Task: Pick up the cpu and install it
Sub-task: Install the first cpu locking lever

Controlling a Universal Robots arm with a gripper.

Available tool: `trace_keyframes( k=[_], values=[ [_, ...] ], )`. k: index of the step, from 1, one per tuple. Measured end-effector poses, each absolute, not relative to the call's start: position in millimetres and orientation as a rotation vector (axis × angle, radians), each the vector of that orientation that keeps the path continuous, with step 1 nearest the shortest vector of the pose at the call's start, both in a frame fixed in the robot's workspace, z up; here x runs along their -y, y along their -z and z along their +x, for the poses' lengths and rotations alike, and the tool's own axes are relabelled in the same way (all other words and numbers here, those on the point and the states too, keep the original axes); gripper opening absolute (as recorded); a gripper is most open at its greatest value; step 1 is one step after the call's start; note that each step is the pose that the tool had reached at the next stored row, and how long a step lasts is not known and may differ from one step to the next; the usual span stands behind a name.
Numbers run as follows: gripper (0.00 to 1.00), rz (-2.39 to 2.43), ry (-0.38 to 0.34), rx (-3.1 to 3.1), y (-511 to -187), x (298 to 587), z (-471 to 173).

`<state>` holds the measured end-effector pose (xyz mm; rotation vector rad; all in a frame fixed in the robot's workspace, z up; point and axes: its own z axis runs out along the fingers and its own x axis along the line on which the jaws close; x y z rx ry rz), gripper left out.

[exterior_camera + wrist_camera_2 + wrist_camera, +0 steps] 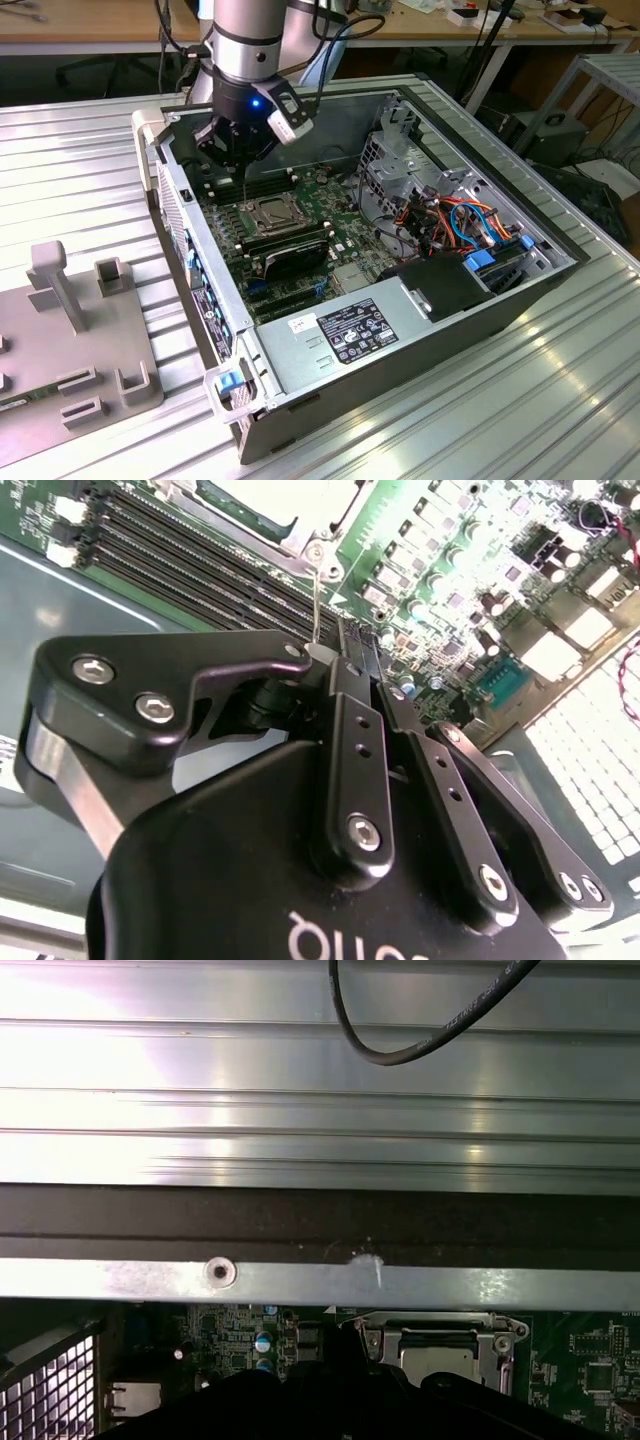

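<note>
Hanging inside the open computer case (203,275), the gripper (242,165) points down at the motherboard (345,245). In the second wrist view its two black fingers (352,665) are drawn together with no clear gap, so the gripper (352,645) reads as closed. A thin wire lever (316,590) stands upright just beyond the fingertips, its upper end right at them. Whether it is pinched or only touched cannot be told. In the exterior view the same lever (243,188) runs straight down from the gripper's tip to a corner of the socket (297,224).

The cpu (276,212) looks to lie inside that metal-framed socket as a dull grey square, just below the gripper and slightly to one side, not in its grasp. The long black memory slots (190,555) lie on the board close by the fingertips, beside the socket.
</note>
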<state>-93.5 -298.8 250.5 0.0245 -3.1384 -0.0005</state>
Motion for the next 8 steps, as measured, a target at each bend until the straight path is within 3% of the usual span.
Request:
trace_keyframes(
  k=[8],
  values=[
    [0.11,0.025,0.002,3.138,-250.1,298.8,-82.7]
  ],
)
